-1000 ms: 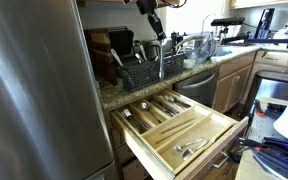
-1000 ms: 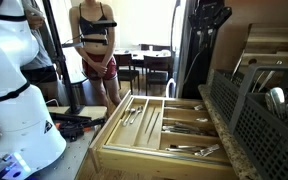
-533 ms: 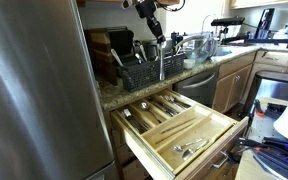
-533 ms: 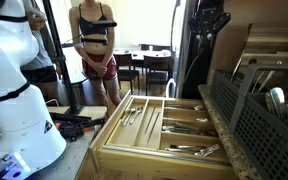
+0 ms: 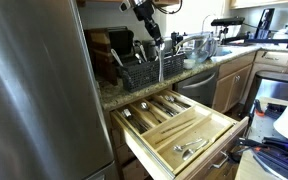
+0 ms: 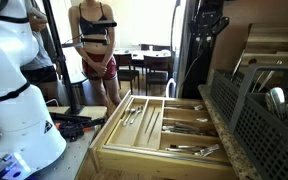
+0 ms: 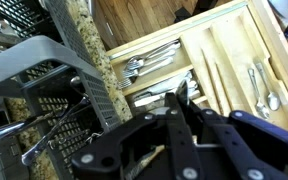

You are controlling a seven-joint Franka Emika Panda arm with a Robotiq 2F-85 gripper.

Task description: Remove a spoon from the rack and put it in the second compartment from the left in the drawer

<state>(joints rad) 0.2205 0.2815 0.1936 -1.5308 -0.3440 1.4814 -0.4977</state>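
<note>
- Gripper (image 5: 154,33): poised in front of the rack (image 5: 139,72), jaws brought together. They appear clamped on the upper handle of a spoon (image 5: 161,60). This reads only as a thin bright shaft hanging straight down at 6 o'clock from the fingers. The wrist view does not show the held piece clearly.
- Spoon: carried upright by its handle, probably so that the bowl clears the rack's wire wall and the other standing utensils on the way out.
- Rack: on the granite counter, at 12 o'clock from the open drawer (image 5: 224,135), so the transfer runs down and outward over the counter edge.
- Second compartment (image 5: 149,112): judged to be the narrow slot next to the leftmost one. It already holds cutlery lying lengthwise, so the spoon will need tilting flat and lining up with the slats.
- Stage: carrying to the drawer. The spoon's tip appears well below the rack's rim, and the carry to the drawer is already under way.
- Risk: a thin handle may swing or slip in the pinch.
</note>
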